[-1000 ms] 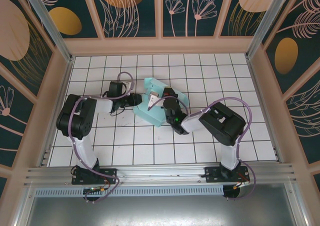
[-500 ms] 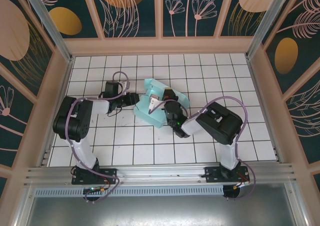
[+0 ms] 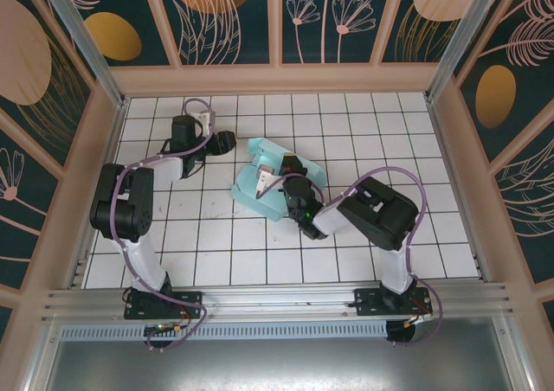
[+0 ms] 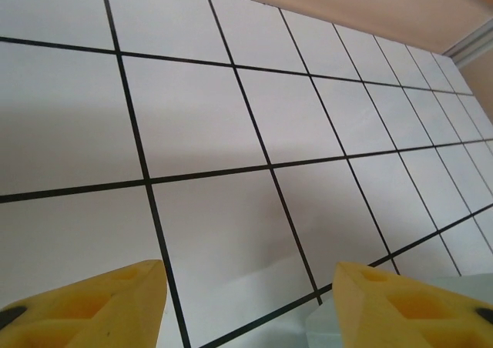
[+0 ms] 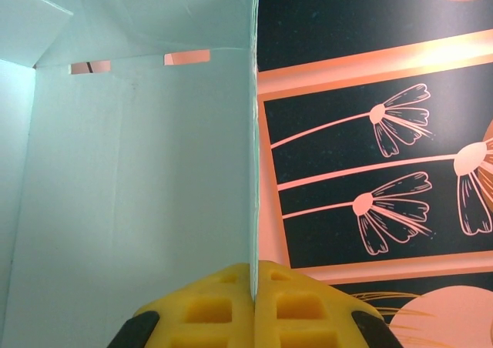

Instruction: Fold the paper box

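Note:
The paper box point(image 3: 260, 186) is pale mint card, part-folded, lying mid-table with flaps raised. My right gripper point(image 3: 291, 168) is over its right side, shut on a thin upright panel edge. In the right wrist view, the yellow fingertips point(image 5: 223, 306) pinch that edge, the gripper point(image 5: 253, 279) is closed around it, and the box's inner wall point(image 5: 139, 179) spreads to the left. My left gripper point(image 3: 227, 140) hovers apart from the box, up and to its left. In the left wrist view this gripper point(image 4: 250, 290) is open over bare tiles, with a corner of the box point(image 4: 323, 334) by the right finger.
White tiled floor point(image 3: 346, 131) with black grid lines, enclosed by peach-framed walls with dark floral panels point(image 3: 303, 19). Open tiles lie behind and to the right of the box. The back wall's base point(image 4: 347, 9) runs beyond the left gripper.
My left gripper has drawn back from the box's left edge toward the far left. The right gripper stays clamped on the panel, and the box has shifted slightly.

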Controlling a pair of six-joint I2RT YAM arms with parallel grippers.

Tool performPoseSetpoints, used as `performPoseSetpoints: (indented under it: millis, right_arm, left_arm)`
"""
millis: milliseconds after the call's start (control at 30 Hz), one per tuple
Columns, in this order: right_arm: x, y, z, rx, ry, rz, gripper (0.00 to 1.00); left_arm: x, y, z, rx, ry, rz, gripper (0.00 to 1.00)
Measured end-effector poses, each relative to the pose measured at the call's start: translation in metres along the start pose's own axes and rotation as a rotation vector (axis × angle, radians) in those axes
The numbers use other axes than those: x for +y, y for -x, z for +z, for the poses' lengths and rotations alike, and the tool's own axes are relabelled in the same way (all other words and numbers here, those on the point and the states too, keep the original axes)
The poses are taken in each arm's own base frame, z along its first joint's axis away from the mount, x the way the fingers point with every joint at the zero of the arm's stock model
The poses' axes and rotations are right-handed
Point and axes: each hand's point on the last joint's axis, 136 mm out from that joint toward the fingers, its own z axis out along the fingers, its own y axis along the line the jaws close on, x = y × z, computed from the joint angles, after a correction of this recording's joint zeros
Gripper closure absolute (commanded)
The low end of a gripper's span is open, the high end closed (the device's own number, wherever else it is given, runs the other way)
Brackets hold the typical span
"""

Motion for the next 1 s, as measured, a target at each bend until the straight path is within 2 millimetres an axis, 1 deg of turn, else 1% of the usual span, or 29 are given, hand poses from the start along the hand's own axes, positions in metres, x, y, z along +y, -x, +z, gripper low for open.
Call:
performPoseSetpoints:
  millis: [167, 267, 467, 733, 867, 1000]
  right_arm:
    - [0.007, -0.001, 0.000, 0.004, 0.017, -0.014, 1.00]
    - [0.009, -0.002, 0.000, 0.005, 0.024, -0.016, 1.00]
    - [0.011, -0.001, 0.001, 0.006, 0.034, -0.018, 1.00]
    - [0.013, -0.003, 0.003, 0.012, 0.042, -0.010, 1.00]
    - [0.012, -0.004, 0.005, 0.018, 0.040, -0.002, 1.00]
    - [0.012, -0.005, 0.007, 0.025, 0.041, -0.001, 1.00]
  left_arm:
    - [-0.010, -0.008, 0.004, 0.035, -0.078, 0.055, 0.41]
    - [-0.017, -0.015, 0.007, 0.058, -0.141, 0.069, 0.44]
    - [-0.030, -0.028, 0.011, 0.096, -0.258, 0.079, 0.44]
    - [-0.038, -0.043, 0.018, 0.129, -0.343, 0.075, 0.45]
    - [-0.048, -0.046, 0.017, 0.130, -0.385, 0.088, 0.45]
    - [-0.059, -0.056, 0.021, 0.154, -0.422, 0.095, 0.45]
